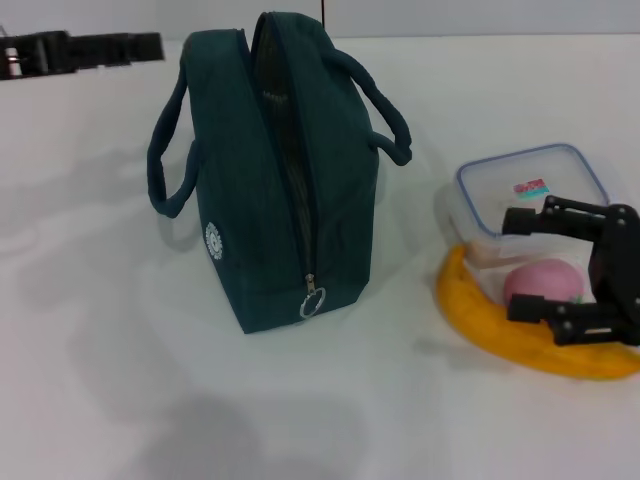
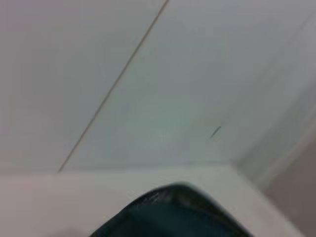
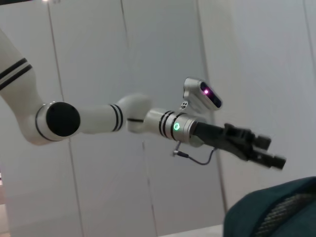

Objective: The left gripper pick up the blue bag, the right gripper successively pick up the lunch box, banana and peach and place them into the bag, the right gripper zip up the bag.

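Blue bag (image 1: 270, 170): stands upright on the table (image 1: 120, 380), left of centre, zipper parted along the top, ring pull low on the near end.
Lunch box (image 1: 530, 190): on the table at right, lid on.
Peach (image 1: 543, 281): near side of the box.
Banana (image 1: 520, 345): curved along the near edge of the box, touching it.
Right claw (image 1: 528, 265): fingers spread wide, in the air above box and peach; holds nothing.
Left claw (image 1: 150, 47): far left, apart from the bag; open.
Step judged: bag handle not yet taken.
Advice: bring the left claw onto a loop handle first; the right should close squarely across the box, clear of the peach.
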`<state>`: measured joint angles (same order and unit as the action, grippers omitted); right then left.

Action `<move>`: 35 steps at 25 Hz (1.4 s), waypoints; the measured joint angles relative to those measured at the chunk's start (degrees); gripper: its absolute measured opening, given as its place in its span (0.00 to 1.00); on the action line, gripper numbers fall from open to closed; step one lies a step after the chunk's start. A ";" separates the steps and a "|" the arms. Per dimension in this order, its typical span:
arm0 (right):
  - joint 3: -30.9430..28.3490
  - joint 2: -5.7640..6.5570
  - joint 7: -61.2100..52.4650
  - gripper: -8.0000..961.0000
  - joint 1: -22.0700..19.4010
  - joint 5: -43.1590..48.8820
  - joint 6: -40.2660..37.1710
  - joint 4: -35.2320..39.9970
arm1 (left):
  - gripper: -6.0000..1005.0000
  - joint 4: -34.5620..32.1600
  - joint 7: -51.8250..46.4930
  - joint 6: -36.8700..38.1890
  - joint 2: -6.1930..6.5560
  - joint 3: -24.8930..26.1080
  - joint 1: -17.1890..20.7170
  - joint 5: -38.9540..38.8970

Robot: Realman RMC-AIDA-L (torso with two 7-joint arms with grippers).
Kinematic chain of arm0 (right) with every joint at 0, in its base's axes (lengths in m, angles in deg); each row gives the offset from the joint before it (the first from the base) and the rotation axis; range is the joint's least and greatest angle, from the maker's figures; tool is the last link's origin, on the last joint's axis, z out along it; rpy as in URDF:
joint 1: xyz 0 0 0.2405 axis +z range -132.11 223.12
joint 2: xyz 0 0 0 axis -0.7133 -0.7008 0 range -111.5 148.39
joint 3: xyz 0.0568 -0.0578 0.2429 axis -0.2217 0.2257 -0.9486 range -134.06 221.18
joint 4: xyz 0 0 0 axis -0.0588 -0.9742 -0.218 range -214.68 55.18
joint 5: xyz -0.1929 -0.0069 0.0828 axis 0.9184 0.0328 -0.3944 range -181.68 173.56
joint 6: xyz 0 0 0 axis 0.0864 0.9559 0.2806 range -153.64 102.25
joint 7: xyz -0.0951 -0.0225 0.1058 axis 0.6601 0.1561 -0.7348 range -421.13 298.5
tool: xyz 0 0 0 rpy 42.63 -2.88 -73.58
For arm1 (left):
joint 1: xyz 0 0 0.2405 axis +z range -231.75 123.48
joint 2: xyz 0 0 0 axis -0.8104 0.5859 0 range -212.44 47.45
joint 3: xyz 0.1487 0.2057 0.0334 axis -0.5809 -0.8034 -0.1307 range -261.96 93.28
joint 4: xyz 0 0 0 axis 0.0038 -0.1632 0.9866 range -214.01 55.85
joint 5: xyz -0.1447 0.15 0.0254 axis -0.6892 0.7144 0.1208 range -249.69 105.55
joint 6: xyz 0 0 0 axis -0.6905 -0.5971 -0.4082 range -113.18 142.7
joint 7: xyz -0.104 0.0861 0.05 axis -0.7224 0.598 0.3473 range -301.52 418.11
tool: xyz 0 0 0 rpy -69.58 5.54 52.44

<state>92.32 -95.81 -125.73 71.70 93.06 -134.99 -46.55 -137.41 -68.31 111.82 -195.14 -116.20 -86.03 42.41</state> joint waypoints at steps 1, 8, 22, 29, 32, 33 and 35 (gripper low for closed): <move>-0.55 0.09 0.06 0.87 -0.23 0.00 0.00 -0.03 | 0.85 -1.83 -2.00 0.01 -0.48 -0.15 -0.58 2.04; -3.28 0.74 0.73 0.87 -1.61 0.00 0.10 -0.28 | 0.85 -16.37 -19.82 -0.03 -2.97 -10.43 -1.66 11.86; -4.15 1.10 1.02 0.86 -1.92 -0.03 0.43 -0.52 | 0.84 -16.07 -23.48 -1.66 -6.14 -14.52 -2.24 14.01; -4.93 1.14 1.13 0.86 -1.77 -0.06 0.52 -0.51 | 0.84 -14.23 -23.96 -3.47 -6.39 -16.56 -2.54 15.29; -4.99 1.14 1.14 0.86 -1.66 -0.50 0.49 -0.51 | 0.83 -14.40 -24.29 -4.27 -6.51 -16.86 -2.54 15.07; -4.99 1.14 1.14 0.86 -1.63 -0.59 0.45 -0.49 | 0.83 -14.49 -23.88 -4.31 -6.52 -16.99 -2.54 14.85; -5.00 1.14 1.15 0.86 -1.61 -0.68 0.42 -0.37 | 0.83 -14.49 -23.40 -4.21 -6.49 -17.20 -2.54 14.68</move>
<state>87.33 -94.67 -124.59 70.09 92.38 -134.57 -46.92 -151.91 -91.71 107.61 -201.63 -133.40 -88.57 57.09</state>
